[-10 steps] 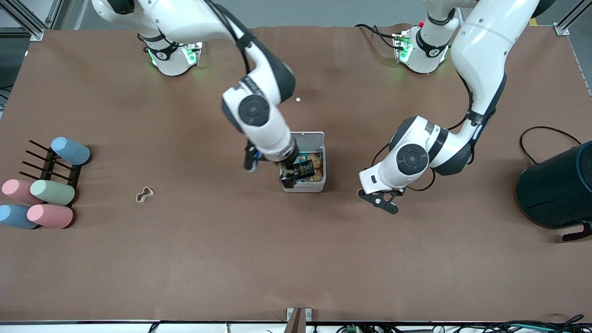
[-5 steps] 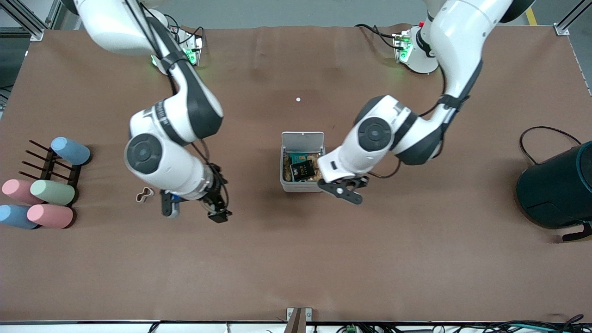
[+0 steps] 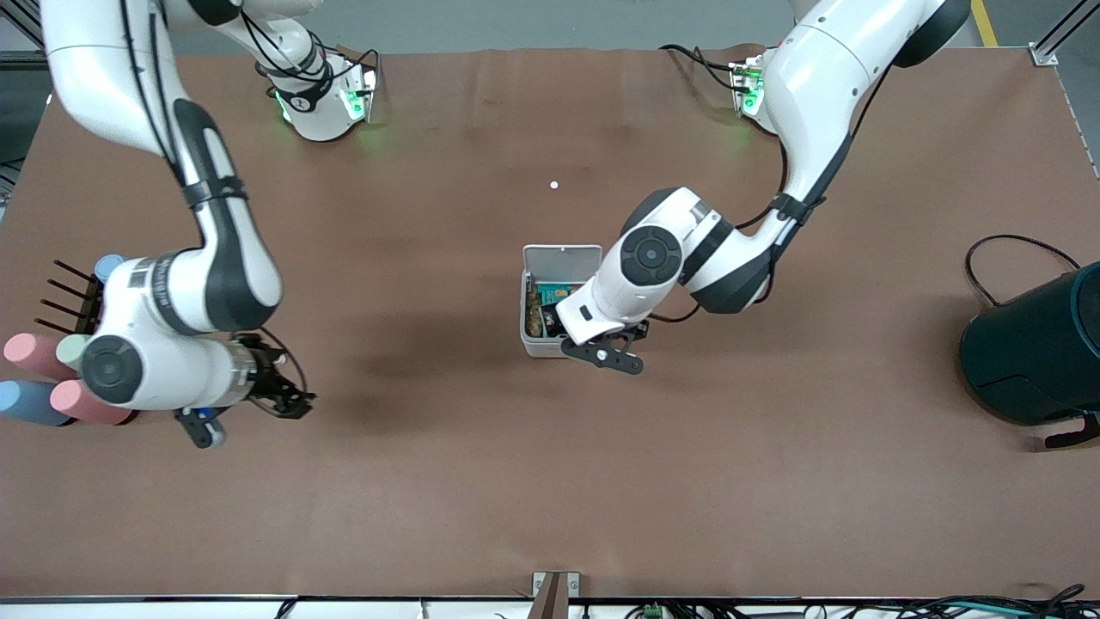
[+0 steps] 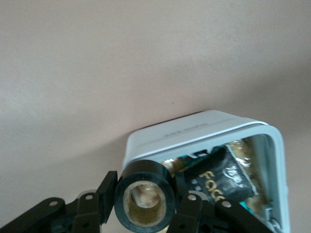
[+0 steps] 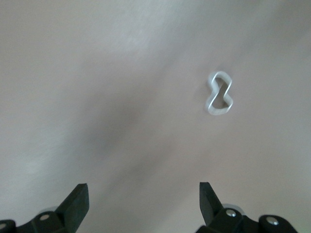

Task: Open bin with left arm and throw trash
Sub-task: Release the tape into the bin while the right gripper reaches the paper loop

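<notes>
left wrist view: the left gripper (image 4: pixel 146 204) holds the tape ring (image 4: pixel 144 201) over the near rim of the open bin (image 4: pixel 194 133); move further over the packet (image 4: pixel 224 177) before release. right gripper (image 5: pixel 141 201) wide above the table, beige loop (image 5: pixel 218 93) ahead.

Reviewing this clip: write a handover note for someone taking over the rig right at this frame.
Left gripper: shut on the tape ring, at the rim of the bin.
Right gripper: open, over the table close to the beige loop, which lies on the table.
Done: lid open, snack packet in the bin.
Left: drop the tape ring in; right: likely grasp the beige loop and bin it.
</notes>
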